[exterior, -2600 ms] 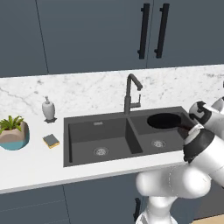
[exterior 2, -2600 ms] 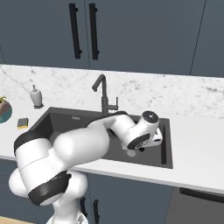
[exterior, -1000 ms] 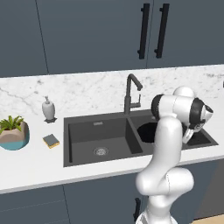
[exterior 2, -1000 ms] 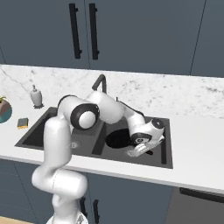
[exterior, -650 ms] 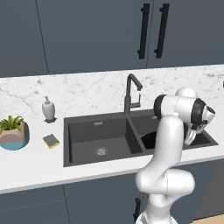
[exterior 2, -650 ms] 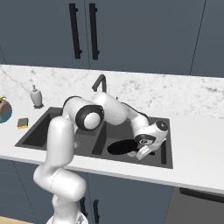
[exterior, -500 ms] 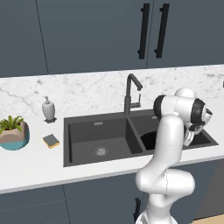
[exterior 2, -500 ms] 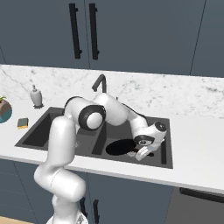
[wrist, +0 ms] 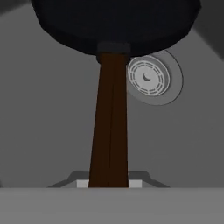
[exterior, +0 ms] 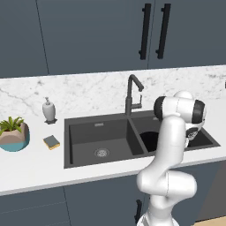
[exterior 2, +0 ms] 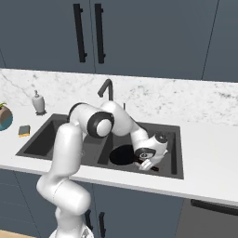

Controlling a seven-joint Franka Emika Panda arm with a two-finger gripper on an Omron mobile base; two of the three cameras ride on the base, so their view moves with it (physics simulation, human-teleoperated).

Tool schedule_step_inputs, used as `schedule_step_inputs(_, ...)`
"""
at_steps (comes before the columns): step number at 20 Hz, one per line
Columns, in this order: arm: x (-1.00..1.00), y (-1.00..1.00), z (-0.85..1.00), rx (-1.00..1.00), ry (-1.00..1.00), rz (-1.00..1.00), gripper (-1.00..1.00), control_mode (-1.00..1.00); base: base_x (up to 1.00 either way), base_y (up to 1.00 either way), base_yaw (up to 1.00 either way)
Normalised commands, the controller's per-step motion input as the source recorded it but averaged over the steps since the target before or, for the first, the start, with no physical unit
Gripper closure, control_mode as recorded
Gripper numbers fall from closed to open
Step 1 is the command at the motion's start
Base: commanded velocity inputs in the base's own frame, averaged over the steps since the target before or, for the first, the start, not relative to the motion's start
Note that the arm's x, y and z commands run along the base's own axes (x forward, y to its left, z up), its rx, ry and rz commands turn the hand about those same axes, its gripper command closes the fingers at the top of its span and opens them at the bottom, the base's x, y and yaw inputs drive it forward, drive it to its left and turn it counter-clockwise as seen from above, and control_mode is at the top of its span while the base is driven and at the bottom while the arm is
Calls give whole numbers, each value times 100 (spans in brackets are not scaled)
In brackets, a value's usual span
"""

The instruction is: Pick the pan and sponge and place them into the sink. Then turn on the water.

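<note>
My gripper (exterior 2: 147, 164) is shut on the brown handle (wrist: 109, 127) of the black pan (exterior 2: 123, 155), low inside the right basin of the dark sink (exterior 2: 177, 154). In the hand view the pan (wrist: 113, 22) hangs just over the basin floor, beside the round steel drain (wrist: 148, 78). From the left base view the pan (exterior: 150, 140) shows partly behind my white arm. The yellow sponge (exterior: 51, 141) with its dark top lies on the counter left of the sink (exterior: 67, 145), and it appears again as the sponge (exterior 2: 24, 131) from the right. No water is in view at the faucet (exterior: 130, 92).
A grey-white soap bottle (exterior: 48, 109) stands behind the sponge. A potted plant (exterior: 14, 132) sits at the counter's far left. The gooseneck faucet (exterior 2: 107, 90) rises behind the divider between the basins. My arm arcs over the left basin in the right base view.
The gripper has sunk deeper into the right basin with the pan, and the pan has come down toward the basin floor. Sponge, bottle and plant have stayed put.
</note>
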Motion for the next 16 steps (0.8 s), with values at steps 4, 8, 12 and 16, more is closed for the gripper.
schedule_step_inputs(4,5,3,12,-1,0,4,-100,-100,0,0,0)
schedule_step_inputs(8,1,0,67,0,2,3,-100,-100,0,0,0)
schedule_step_inputs(12,-1,7,96,0,1,1,-100,-100,0,0,0)
schedule_step_inputs(16,-24,25,100,0,0,0,-100,-100,0,0,0)
